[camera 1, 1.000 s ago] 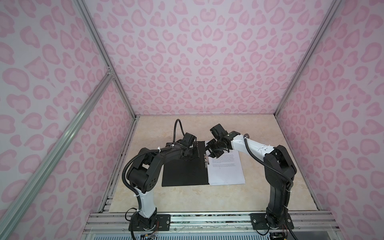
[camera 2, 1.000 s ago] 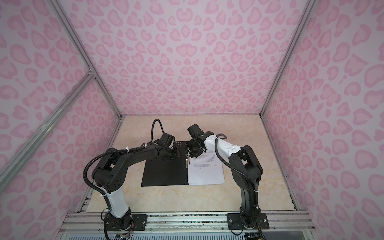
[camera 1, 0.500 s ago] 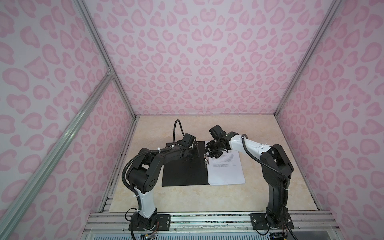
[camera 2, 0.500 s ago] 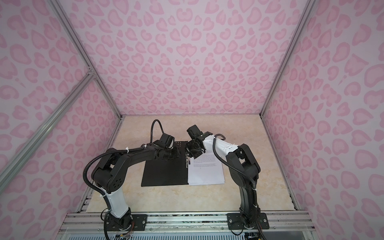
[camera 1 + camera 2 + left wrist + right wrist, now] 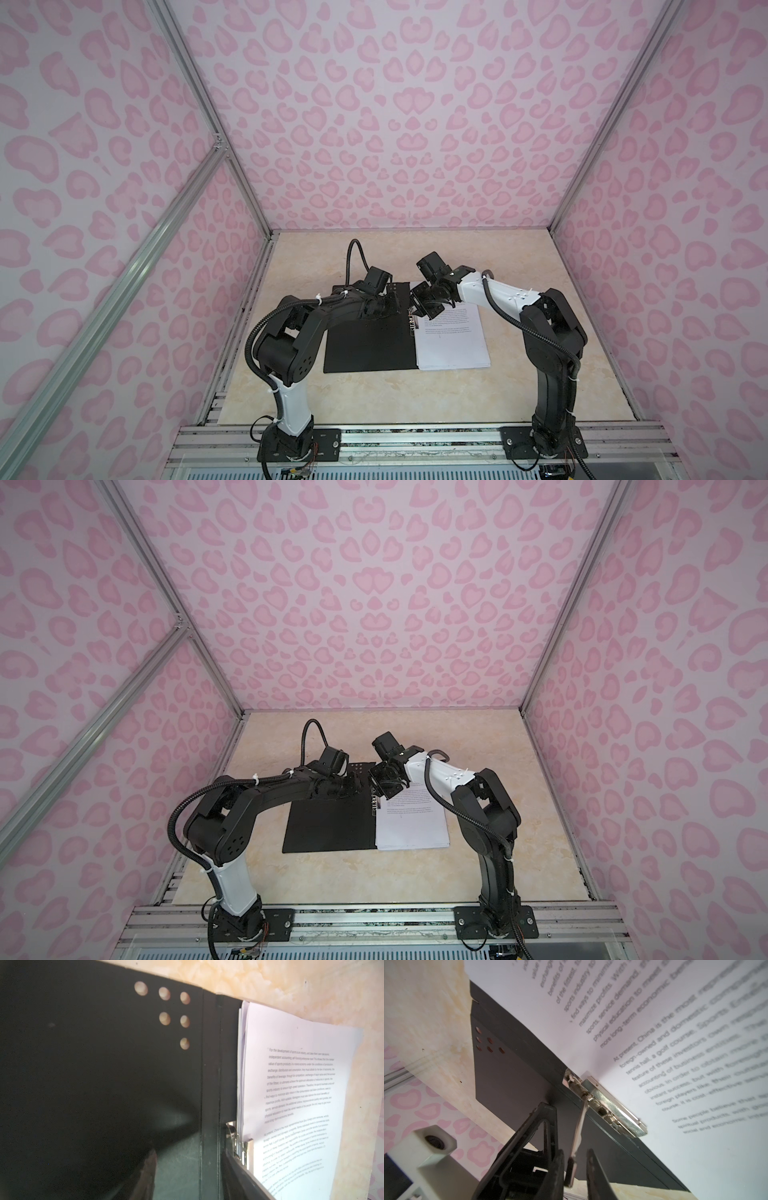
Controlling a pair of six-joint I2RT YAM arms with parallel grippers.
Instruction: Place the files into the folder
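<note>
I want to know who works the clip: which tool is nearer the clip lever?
Right. The right tool straddles the lever, which sits between its fingers. The left tool is over the folder's black cover, short of the lever.

In both top views the left gripper (image 5: 390, 307), at the folder's (image 5: 370, 345) 12 o'clock end, melts black into black, fingertips lost, and the files' (image 5: 451, 345) print is too small to read. Right wrist view: the files run off the frame, print blurring, and the right gripper (image 5: 575, 1159) is cut by the edge, but the clip lever (image 5: 578, 1126) can be seen between its fingers, not yet pinched.
</note>
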